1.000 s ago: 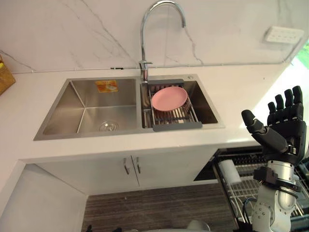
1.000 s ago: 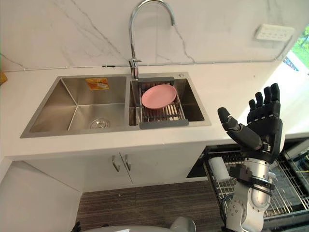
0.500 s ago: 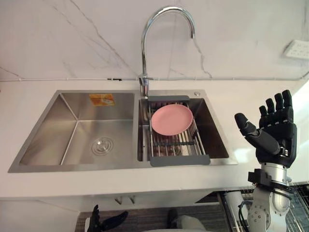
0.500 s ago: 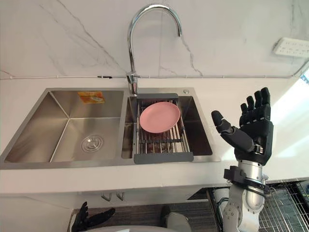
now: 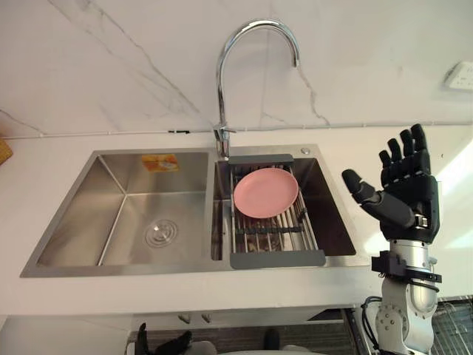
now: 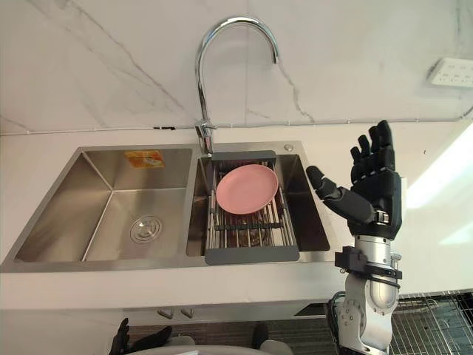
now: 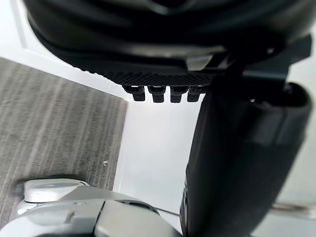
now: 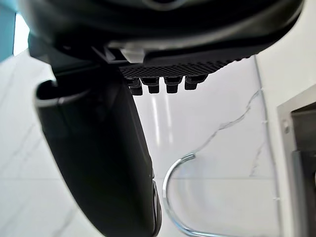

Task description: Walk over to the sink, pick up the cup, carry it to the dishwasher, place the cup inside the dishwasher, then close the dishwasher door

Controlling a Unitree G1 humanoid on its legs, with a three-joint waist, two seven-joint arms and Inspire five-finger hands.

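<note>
We cannot tell where the cup is: in the right basin of the sink (image 5: pixel 111 185) we see a pink plate (image 5: pixel 266 192) lying on a drain rack (image 5: pixel 277 259). We judge that a cup will be light and stiff, smooth and perhaps wet, so slippery and breakable if dropped. We would take it round its wall, thumb against fingers. The right hand (image 5: pixel 403 196) stands raised over the table (image 5: pixel 44 170) just beside the sink, fingers straight, thumb spread apart, holding and touching nothing. The left hand (image 5: pixel 159 344) hangs low, fingers relaxed, empty.
</note>
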